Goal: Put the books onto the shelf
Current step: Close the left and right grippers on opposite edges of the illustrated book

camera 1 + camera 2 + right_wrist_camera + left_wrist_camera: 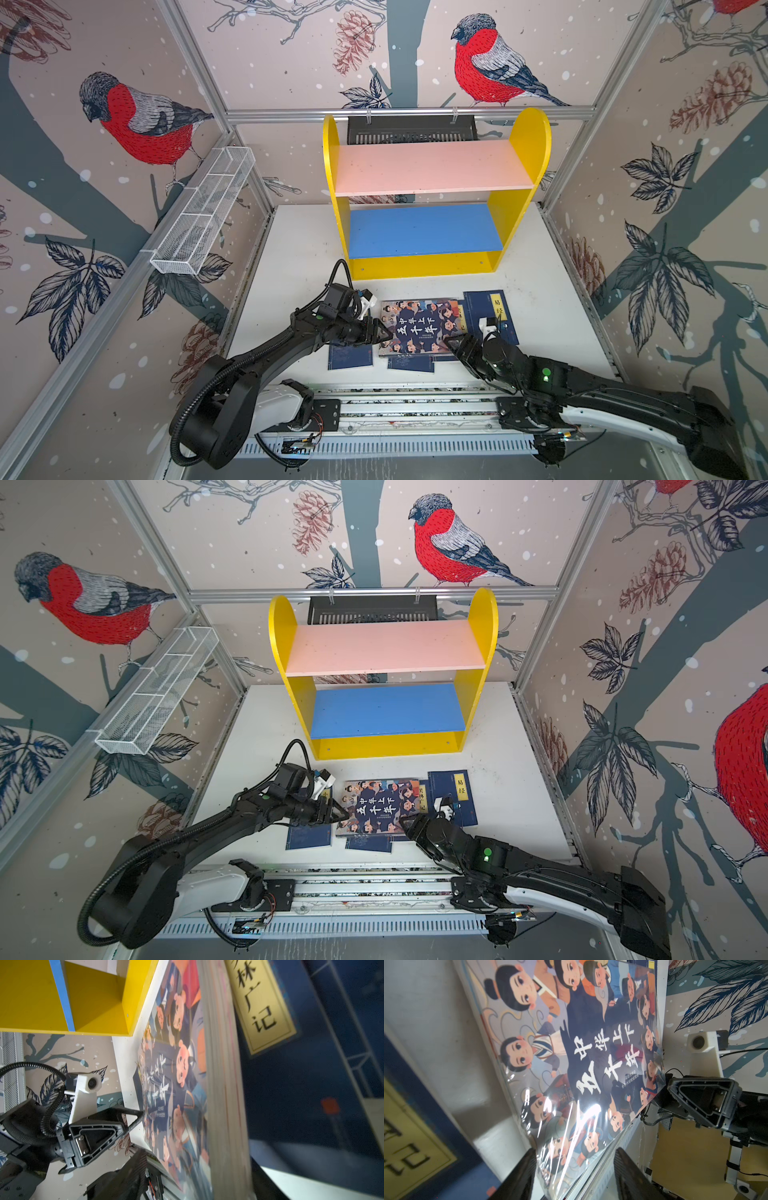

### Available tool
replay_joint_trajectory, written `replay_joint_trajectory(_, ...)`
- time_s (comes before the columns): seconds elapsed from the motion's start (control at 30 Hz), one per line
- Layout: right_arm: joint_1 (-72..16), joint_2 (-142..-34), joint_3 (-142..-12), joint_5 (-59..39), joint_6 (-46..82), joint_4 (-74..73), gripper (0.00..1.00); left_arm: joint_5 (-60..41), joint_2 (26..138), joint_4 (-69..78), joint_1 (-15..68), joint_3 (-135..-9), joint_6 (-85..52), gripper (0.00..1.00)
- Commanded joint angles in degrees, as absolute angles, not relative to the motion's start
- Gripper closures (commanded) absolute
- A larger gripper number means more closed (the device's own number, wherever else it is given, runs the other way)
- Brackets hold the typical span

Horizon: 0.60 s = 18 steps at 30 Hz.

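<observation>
The thick cartoon-cover book [419, 326] [378, 806] lies tilted on several thin navy books at the table's front middle. One navy book [492, 316] with a yellow label sticks out on the right, and another [351, 357] at the front left. My left gripper [380, 331] [575, 1150] is open around the big book's left edge, with a gap beside one finger. My right gripper [451, 343] [197, 1157] is open around its front right corner and page block. The yellow shelf [530, 137] stands behind; its pink board [432, 168] and blue board [424, 230] are bare.
A white wire-mesh basket [203, 212] hangs on the left wall. A black slotted tray [411, 129] hangs behind the shelf. The arms' metal rail [415, 407] runs along the table's front edge. Patterned walls close in on three sides.
</observation>
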<state>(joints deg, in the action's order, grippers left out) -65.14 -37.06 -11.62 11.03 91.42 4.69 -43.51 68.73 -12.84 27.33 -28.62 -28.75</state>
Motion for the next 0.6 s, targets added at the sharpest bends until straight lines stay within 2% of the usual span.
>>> replay_joint_trajectory(0.0, -63.5, -37.4, -11.8, 11.0, 89.9, 0.2, 0.28, -47.5, 69.1, -10.9, 28.7, -29.5, -26.8, 0.4)
replay_joint_trajectory(0.3, -59.7, -38.0, -10.4, 11.7, 88.9, -2.3, 0.27, -48.8, 71.4, -10.6, 31.1, -31.4, -25.1, 0.4)
replay_joint_trajectory(0.43, -58.4, -37.5, -9.4, 11.4, 89.0, -2.4, 0.26, -44.7, 71.9, -14.2, 31.1, -35.2, -21.4, 0.41)
replay_joint_trajectory(0.57, -57.7, -36.1, -8.8, 11.0, 89.3, -0.7, 0.25, -41.4, 70.4, -16.6, 31.2, -38.1, -19.0, 0.36)
